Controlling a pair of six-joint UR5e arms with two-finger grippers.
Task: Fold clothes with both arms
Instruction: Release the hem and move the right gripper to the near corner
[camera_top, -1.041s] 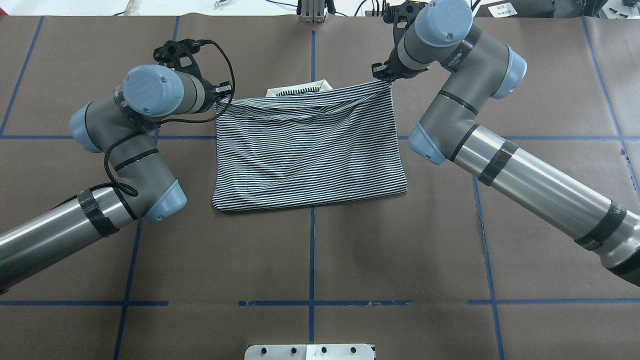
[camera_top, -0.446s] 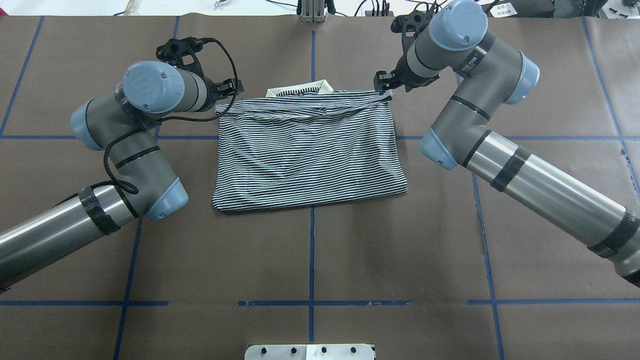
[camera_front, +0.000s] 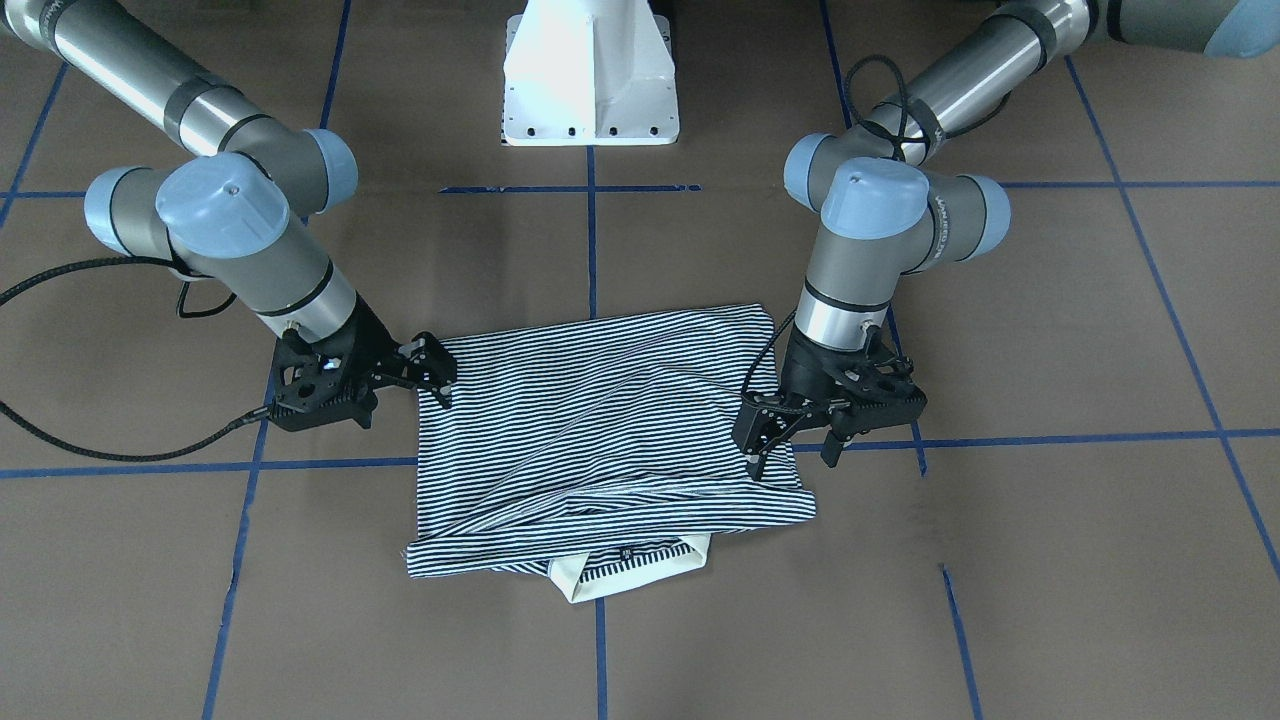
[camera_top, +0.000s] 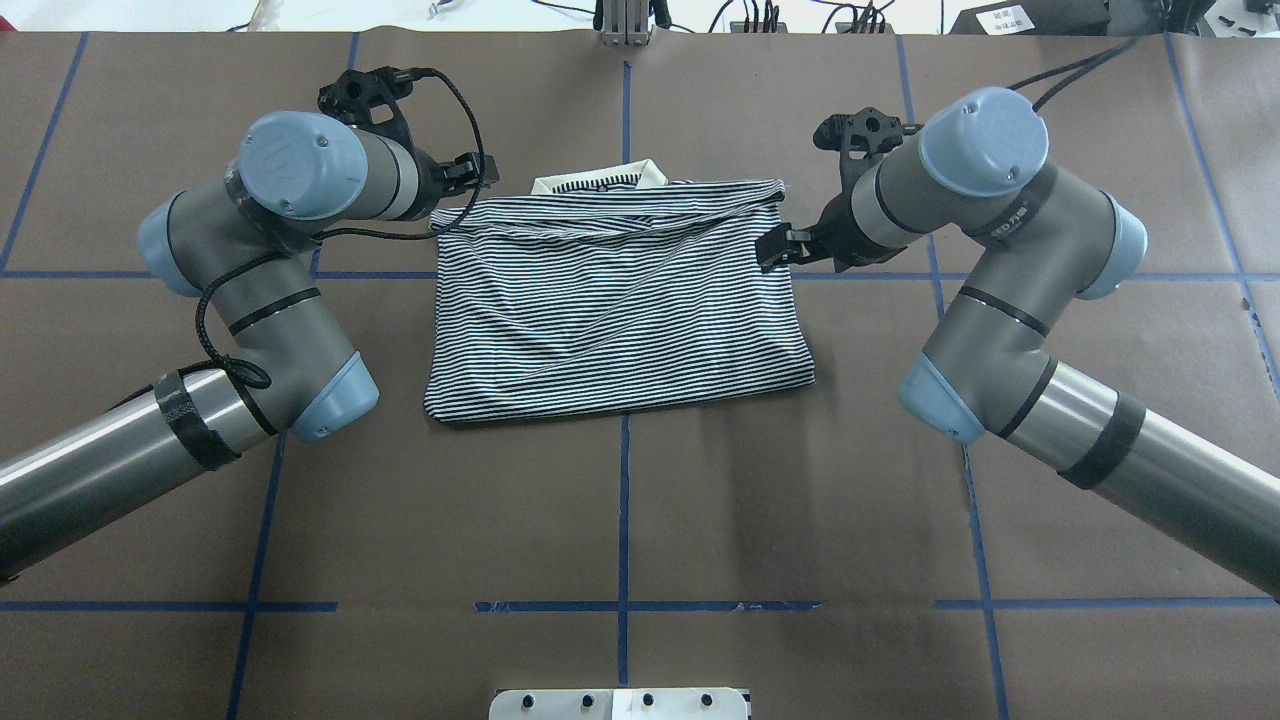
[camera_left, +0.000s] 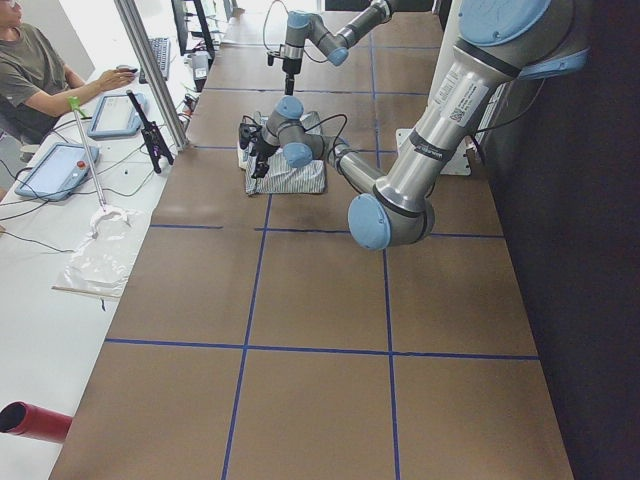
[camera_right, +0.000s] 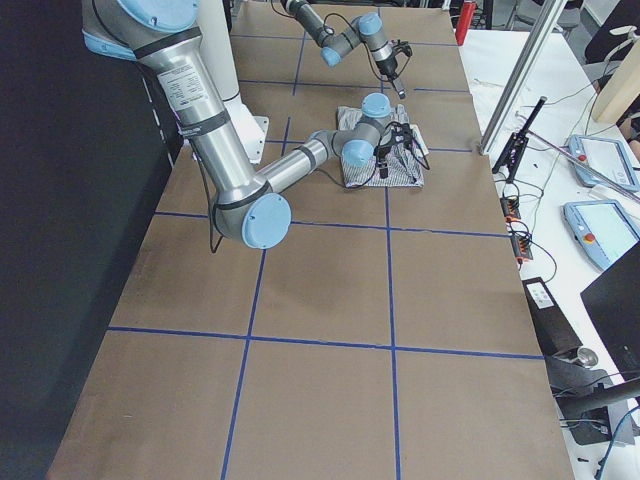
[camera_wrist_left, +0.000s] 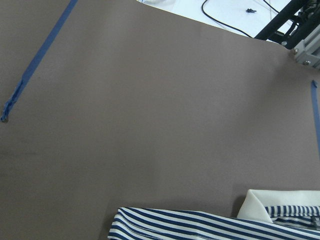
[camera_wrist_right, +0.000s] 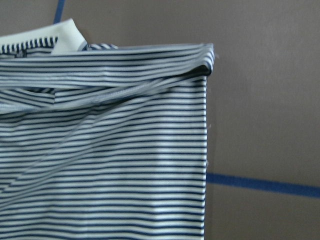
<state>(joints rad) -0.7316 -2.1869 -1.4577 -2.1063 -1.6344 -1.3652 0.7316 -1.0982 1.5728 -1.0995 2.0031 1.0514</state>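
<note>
Blue tape lines (camera_top: 623, 500) crossed the brown bench (camera_top: 800, 500). A white pedestal (camera_front: 590, 80) stood on it. An operator (camera_left: 30, 65) sat alongside, near tablets (camera_left: 120, 113).

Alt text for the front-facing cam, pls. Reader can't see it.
A striped shirt lies folded into a rough rectangle on the brown table, its cream collar poking out at the near edge. The left gripper at the view's right and the right gripper at the view's left flank it, both open and holding nothing.

Left hand (camera_front: 792, 455), right hand (camera_front: 437, 372), both low, fingers apart
</note>
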